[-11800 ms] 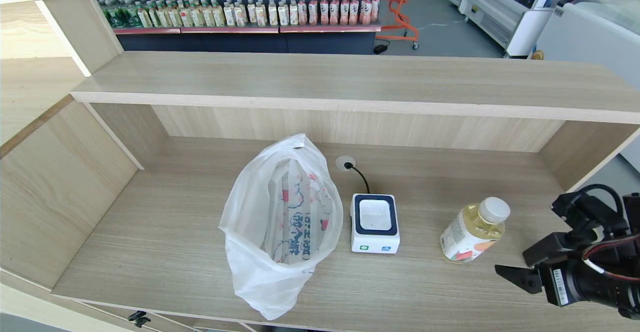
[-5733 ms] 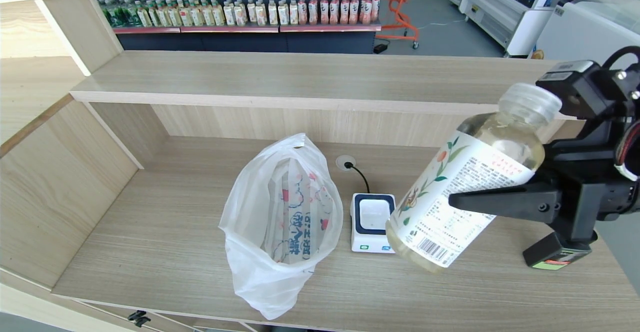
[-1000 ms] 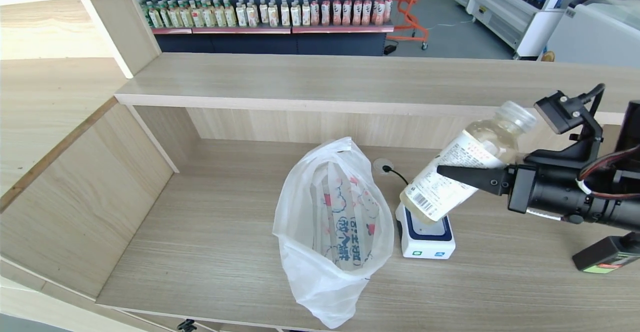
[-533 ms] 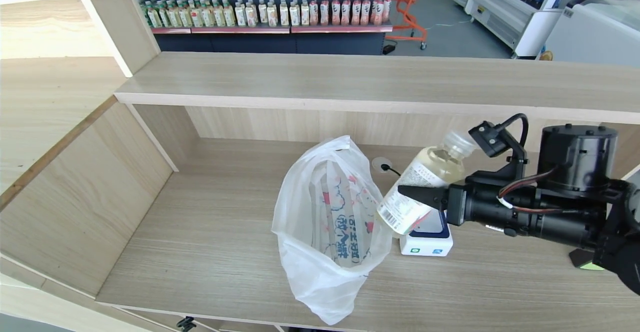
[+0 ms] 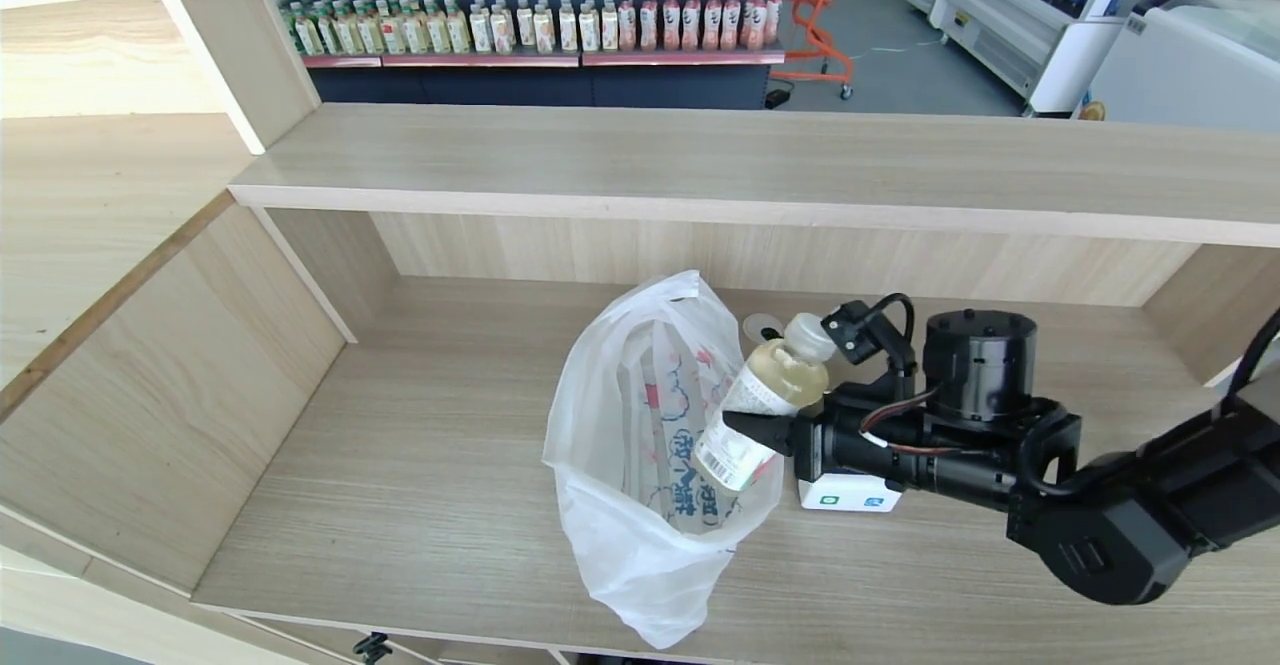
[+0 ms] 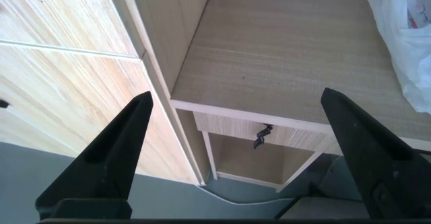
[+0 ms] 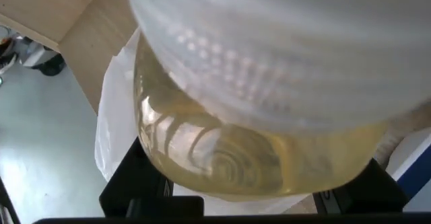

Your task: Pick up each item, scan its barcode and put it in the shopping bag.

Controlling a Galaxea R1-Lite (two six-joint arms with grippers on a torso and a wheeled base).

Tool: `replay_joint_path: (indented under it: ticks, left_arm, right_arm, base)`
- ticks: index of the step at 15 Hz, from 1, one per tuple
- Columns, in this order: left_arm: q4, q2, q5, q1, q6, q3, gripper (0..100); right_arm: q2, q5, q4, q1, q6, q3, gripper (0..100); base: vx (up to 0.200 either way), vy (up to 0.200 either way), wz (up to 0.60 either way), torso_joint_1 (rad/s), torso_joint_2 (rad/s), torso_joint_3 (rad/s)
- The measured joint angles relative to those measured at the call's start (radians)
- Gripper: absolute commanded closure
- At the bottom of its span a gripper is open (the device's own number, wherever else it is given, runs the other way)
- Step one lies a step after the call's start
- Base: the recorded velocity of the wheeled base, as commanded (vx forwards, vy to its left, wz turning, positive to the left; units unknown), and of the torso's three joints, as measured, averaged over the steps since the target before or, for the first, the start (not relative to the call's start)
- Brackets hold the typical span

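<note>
The right gripper [image 5: 748, 417] is pinching a clear drink bottle [image 5: 772, 385] across its labelled waist, 1 dark finger lying along the side that faces the head camera. The bottle is tilted, its white cap [image 5: 806, 333] up and away from the white plastic shopping bag [image 5: 620, 555], its base already dipped through the bag's open mouth at the rim nearest the barcode scanner [image 5: 845, 493]. That lean looks chosen so the base leads in while the fingers stay outside the thin plastic. Inside the bag, only its own creased, cloud-printed plastic shows, leaving room for the bottle.

The scanner sits just beside the bag on the wooden counter [image 5: 400, 485], partly hidden behind the right arm; keeping it that close makes the carry from scan to bag short.

From the right wrist, the bottle [image 7: 256, 136] looms close, pale yellow liquid inside, with the bag's edge [image 7: 114, 123] beneath.

The left gripper [image 6: 237, 97] has its 2 fingers spread wide and holds nothing. It hangs off the counter's [image 6: 283, 56] front edge, well apart from the bag [image 6: 411, 49], probably parked clear of the right arm.

The step in hand seems to be lowering and letting go; the soft rim could fold under the base.
</note>
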State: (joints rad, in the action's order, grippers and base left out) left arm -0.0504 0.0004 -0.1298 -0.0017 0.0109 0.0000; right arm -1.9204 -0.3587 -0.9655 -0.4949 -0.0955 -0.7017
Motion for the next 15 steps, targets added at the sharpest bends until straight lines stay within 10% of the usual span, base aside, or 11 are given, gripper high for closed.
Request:
replay_joint_path:
  ticks: [13,14,15]
  left_arm:
    - [0.000,0.000,0.000,0.000,0.000,0.000,0]
    - [0.000,0.000,0.000,0.000,0.000,0.000,0]
    - [0.000,0.000,0.000,0.000,0.000,0.000,0]
  right_arm:
    - [-0.351,-0.001,-0.279,-0.040,0.330,-0.144,100]
    - [-0.356,-0.002,-0.279,-0.041,0.330,-0.146,0]
    - [-0.357,-0.002,-0.274,-0.041,0.324,-0.146,0]
  base:
    - [0.000,0.000,0.00,0.000,0.00,0.000]
    - [0.000,0.000,0.00,0.000,0.00,0.000]
    - [0.000,0.000,0.00,0.000,0.00,0.000]
